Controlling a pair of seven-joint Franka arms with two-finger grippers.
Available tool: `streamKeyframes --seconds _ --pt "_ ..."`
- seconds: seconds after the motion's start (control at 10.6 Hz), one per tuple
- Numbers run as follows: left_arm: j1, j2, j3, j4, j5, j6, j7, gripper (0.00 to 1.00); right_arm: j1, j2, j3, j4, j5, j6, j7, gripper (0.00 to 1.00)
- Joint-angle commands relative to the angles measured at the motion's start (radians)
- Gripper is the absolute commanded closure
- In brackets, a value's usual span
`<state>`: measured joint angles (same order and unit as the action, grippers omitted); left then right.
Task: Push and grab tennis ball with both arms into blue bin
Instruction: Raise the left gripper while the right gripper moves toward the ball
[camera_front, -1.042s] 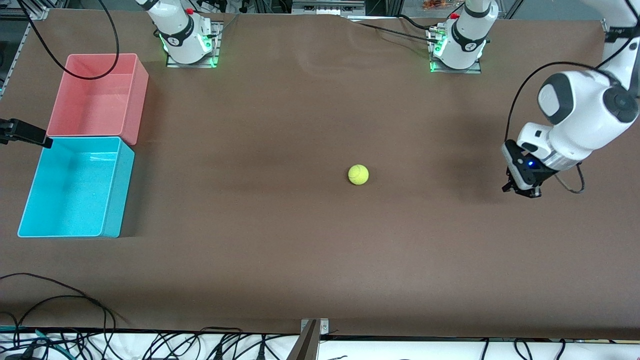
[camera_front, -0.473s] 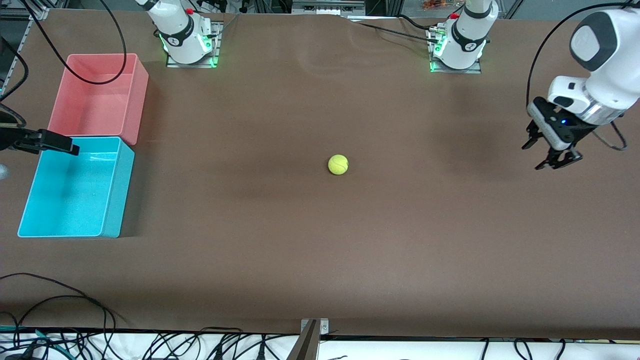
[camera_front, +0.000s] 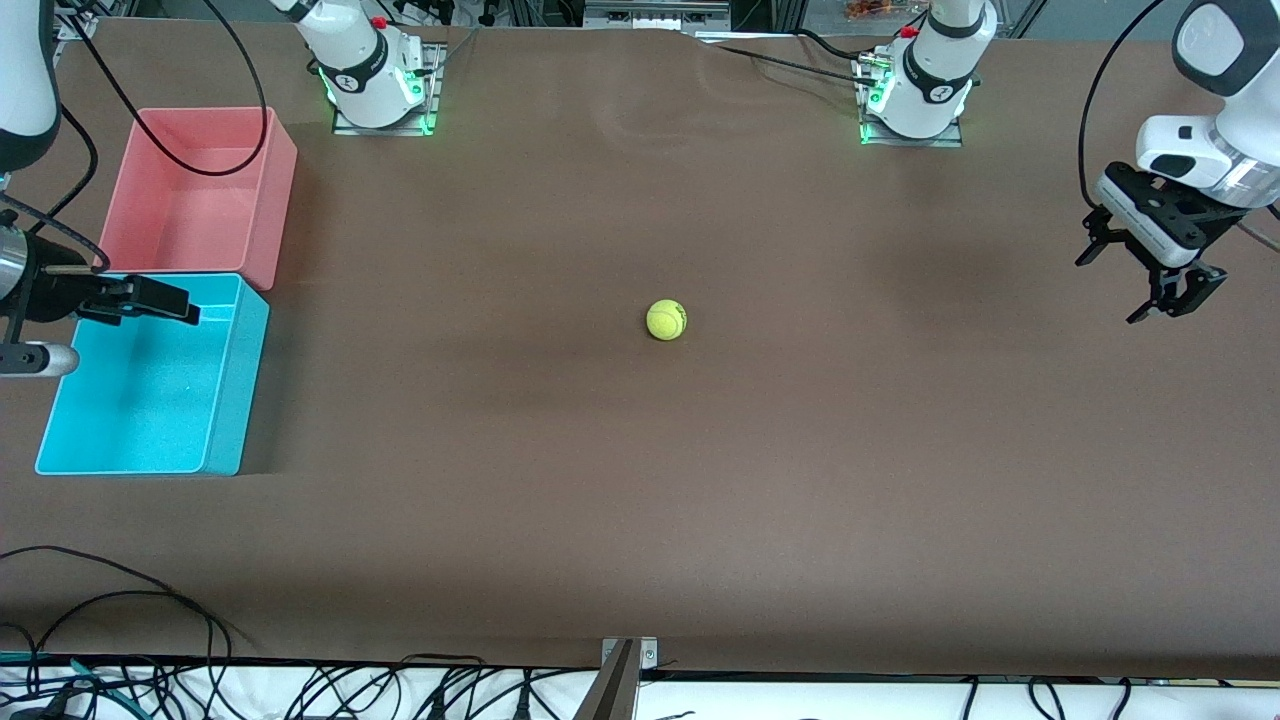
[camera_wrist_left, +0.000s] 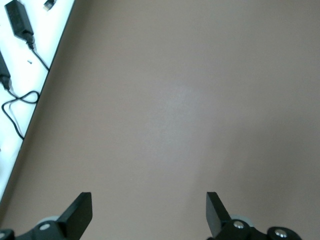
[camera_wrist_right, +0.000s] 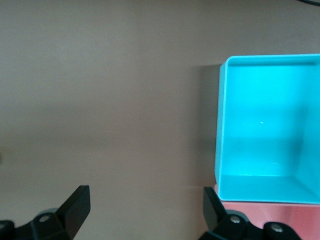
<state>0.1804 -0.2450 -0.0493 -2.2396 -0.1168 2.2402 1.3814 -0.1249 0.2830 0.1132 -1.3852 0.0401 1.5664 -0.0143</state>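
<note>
Near the middle of the brown table (camera_front: 800, 480), the tennis ball (camera_front: 666, 320) sits alone, well apart from the blue bin (camera_front: 225, 400) at the right arm's end; the pink bin (camera_front: 275, 200) touches it. The left gripper (camera_front: 1140, 280) hangs wide open and empty over bare table at the left arm's end; the right gripper (camera_wrist_right: 145, 207), also spread and empty, hovers over the blue bin's edge.

I see a wide brown table (camera_front: 640, 480) with a plain matte top. The tennis ball (camera_front: 666, 320) sits on it near the middle, alone on bare surface. At the right arm's end of the table I have two tubs resting side by side and touching: the blue bin (camera_front: 225, 400) nearer my front camera, and a pink bin (camera_front: 275, 190) farther from it. Both arm bases stand on the table's edge farthest from the front camera, the right arm's base (camera_front: 375, 85) and the left arm's base (camera_front: 915, 95), each well apart from the ball.
</note>
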Motion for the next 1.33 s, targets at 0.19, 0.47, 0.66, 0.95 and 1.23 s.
streamKeyframes --seconds 0.19,0.47,0.66,0.95,1.23 --pt "-0.041 -0.013 -0.012 0.320 0.074 -0.423 -0.783 0.00 0.097 0.065 0.003 -0.020 0.124 0.035 0.017 0.00" --pt "-0.053 0.003 -0.075 0.402 0.083 -0.570 -1.138 0.00 0.204 0.087 0.003 -0.040 0.144 0.092 0.161 0.00" --pt "-0.050 0.015 -0.104 0.425 0.083 -0.586 -1.248 0.00 0.258 0.113 0.005 -0.041 0.168 0.124 0.165 0.00" --pt "-0.044 0.018 -0.116 0.426 0.085 -0.596 -1.266 0.00 0.362 0.142 0.003 -0.040 0.188 0.211 0.232 0.00" --pt "-0.036 0.019 -0.113 0.426 0.083 -0.603 -1.266 0.00 0.445 0.197 0.005 -0.041 0.202 0.317 0.356 0.00"
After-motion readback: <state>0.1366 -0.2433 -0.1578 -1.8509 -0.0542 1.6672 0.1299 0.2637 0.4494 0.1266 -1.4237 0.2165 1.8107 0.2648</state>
